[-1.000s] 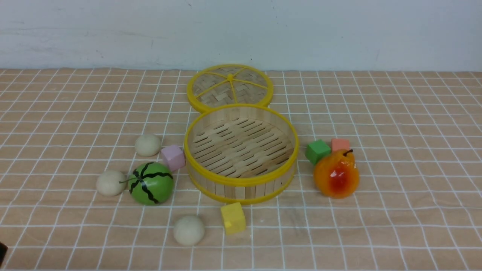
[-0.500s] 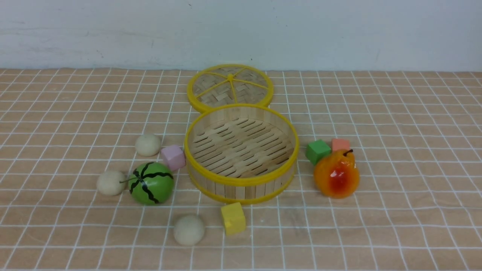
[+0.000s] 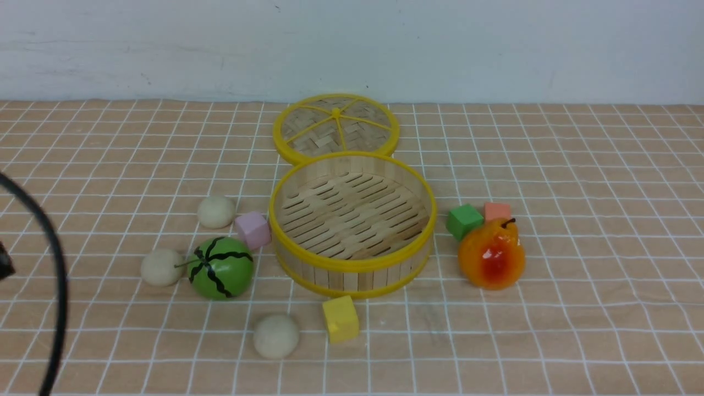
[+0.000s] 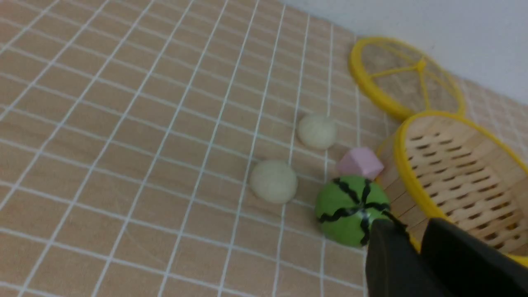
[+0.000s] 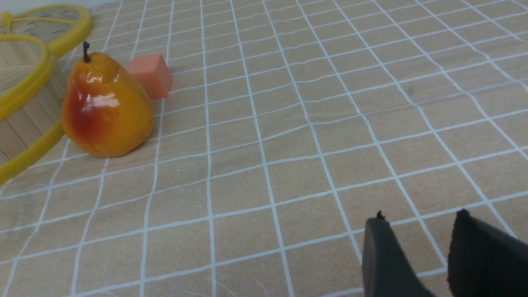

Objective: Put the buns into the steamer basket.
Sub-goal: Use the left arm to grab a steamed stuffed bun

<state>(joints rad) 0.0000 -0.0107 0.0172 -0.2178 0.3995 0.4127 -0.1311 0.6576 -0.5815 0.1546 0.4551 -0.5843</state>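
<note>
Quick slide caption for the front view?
Three buns lie on the checked cloth outside the empty steamer basket, lid behind it.

A woven bamboo lid [image 3: 335,127] with yellow spokes lies flat on the orange checked tablecloth [image 3: 577,192], near the pale wall [image 3: 495,49]. On the left, a pink cube [image 3: 253,230] sits just behind a green striped melon ball [image 3: 221,268]. A yellow cube [image 3: 340,319] stands nearer the front. On the right, a green cube [image 3: 464,221] and a salmon cube [image 3: 498,211] sit side by side behind a glossy orange pear [image 3: 491,254].

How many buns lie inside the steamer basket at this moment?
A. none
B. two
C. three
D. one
A: the steamer basket is empty; the far bun, the left bun and the near bun all lie on the checked cloth outside it.
</note>
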